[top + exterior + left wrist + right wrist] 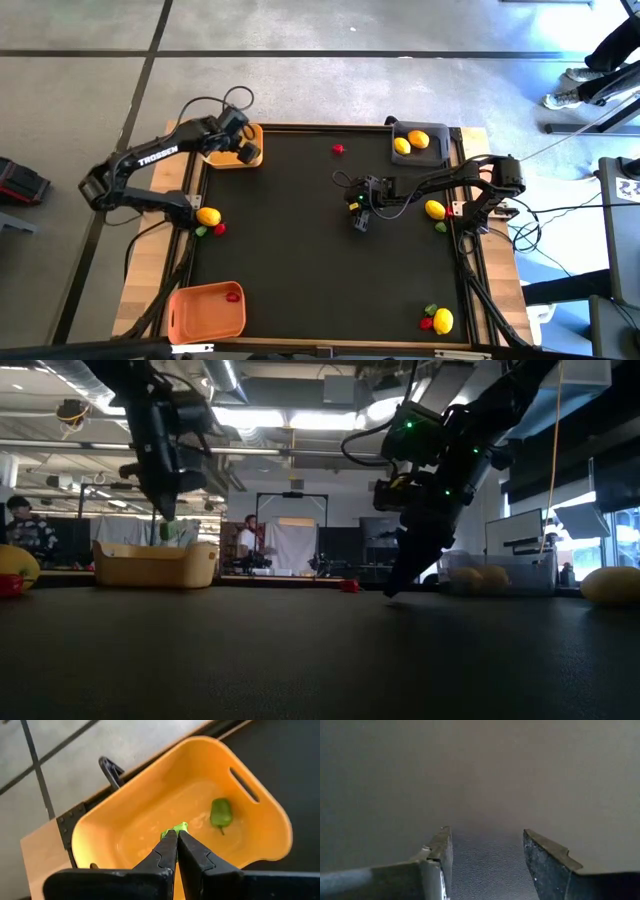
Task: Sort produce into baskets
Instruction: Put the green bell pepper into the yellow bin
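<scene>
A small green piece (179, 827) is pinched between the tips of my left gripper (177, 836), whose jaws are pressed together on it. This gripper hangs above the yellow basket (252, 827) at the table's far left corner. 1 more green piece (220, 812) lies on that basket's floor.

My right gripper (487, 851) is near the middle of the dark table (300, 240), close above the mat, jaws spread with nothing between them.

The dark grey basket (440, 147) sits at the far right edge and holds 2 yellow lemons (410, 142). The orange basket (190, 318) sits at the near left corner with 1 red piece (234, 295) inside.

Loose produce: 1 red piece (338, 149) at the far centre; 1 lemon (208, 216) with red and green pieces at the left edge; 1 lemon (435, 209) with red and green pieces at the right edge; 1 lemon (443, 320) with red and green pieces at the near right corner.
</scene>
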`<state>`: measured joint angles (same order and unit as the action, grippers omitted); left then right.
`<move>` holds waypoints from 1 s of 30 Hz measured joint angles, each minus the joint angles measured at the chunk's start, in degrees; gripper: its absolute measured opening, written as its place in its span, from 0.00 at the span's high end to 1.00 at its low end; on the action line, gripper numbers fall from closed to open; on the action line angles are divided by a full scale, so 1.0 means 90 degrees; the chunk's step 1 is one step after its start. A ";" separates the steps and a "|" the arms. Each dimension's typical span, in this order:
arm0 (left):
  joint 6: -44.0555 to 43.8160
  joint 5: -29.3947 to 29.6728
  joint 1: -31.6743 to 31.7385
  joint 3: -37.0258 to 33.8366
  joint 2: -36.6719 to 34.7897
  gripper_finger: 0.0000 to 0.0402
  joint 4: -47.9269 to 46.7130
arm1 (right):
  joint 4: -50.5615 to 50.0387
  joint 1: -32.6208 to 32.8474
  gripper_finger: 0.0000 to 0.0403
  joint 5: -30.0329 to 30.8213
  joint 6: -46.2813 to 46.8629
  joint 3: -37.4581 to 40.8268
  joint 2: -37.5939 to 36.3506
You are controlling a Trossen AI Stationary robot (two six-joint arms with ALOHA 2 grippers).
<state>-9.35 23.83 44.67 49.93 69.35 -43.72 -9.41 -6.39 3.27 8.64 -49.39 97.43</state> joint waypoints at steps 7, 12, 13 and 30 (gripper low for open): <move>0.0046 -0.0005 0.0102 0.0000 0.0614 0.98 -0.0048 | 0.0029 0.0000 0.55 0.0000 0.0006 0.0000 0.0000; 0.0076 -0.0005 0.0104 -0.0002 0.1014 0.98 -0.0046 | 0.0077 0.0000 0.55 0.0000 0.0007 0.0000 0.0000; 0.0076 -0.0005 0.0104 -0.0002 0.1091 0.98 -0.0048 | 0.0099 0.0000 0.55 0.0000 0.0007 0.0000 0.0000; 0.0105 -0.0007 0.0101 -0.0005 0.1493 0.83 -0.0044 | 0.0233 0.0000 0.55 -0.0002 0.0007 0.0000 0.0000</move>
<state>-8.40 23.77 45.58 49.89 82.78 -44.12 -7.31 -6.39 3.25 8.71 -49.39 97.43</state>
